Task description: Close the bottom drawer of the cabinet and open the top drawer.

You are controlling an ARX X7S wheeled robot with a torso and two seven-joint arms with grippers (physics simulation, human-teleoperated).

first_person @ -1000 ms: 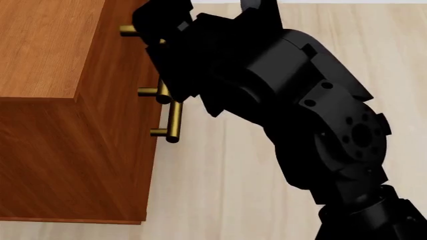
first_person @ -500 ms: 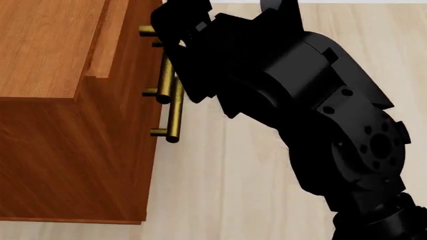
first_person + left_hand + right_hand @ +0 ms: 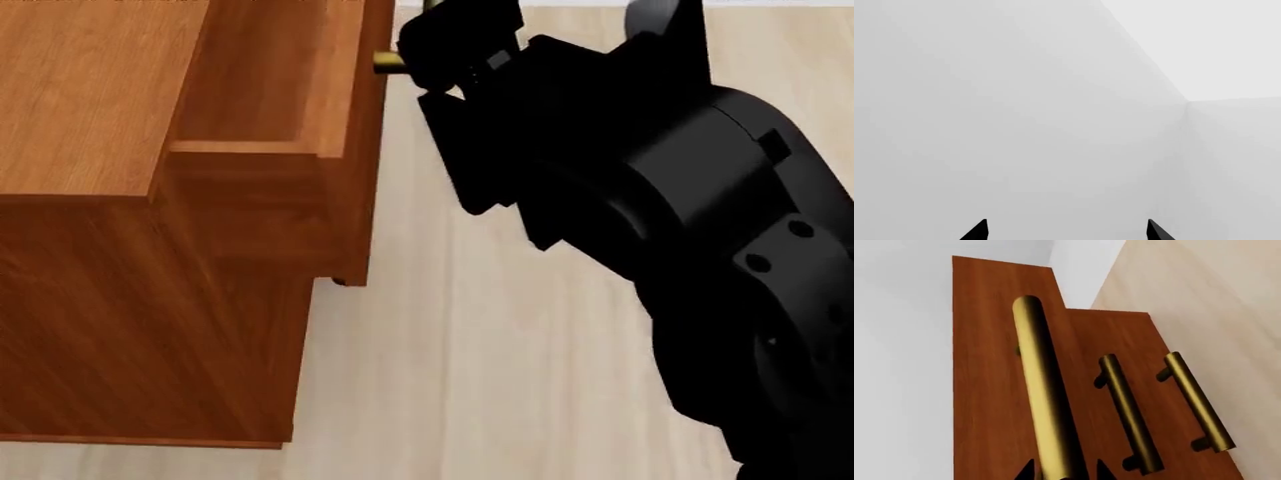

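At the left of your head view stands the cabinet [image 3: 94,300], a boxy reddish-brown wooden piece on a pale plank floor [image 3: 454,380]. Its top drawer [image 3: 287,100] now juts out from the cabinet front, with the open box of it visible from above, so the second half of your task looks well under way, though how far the drawer can still travel is not shown. Your right gripper [image 3: 424,62], on a bulky black arm filling the right of that view, sits at the drawer's brass bar handle [image 3: 1044,405]; only a short stub of brass shows beside it from the head. From the right wrist view the handle runs straight down between the two dark fingertips [image 3: 1029,471], which lie close on either side of it, so the jaws appear closed around the bar. Two more brass handles sit side by side further back in that view, on fronts that look flush with each other, which suggests the bottom drawer [image 3: 1194,440] is already pushed in; the head view hides its front, so you cannot confirm this there. Your left gripper [image 3: 1066,230] faces only a blank pale wall [image 3: 1021,125], its tips spread wide apart and holding nothing.
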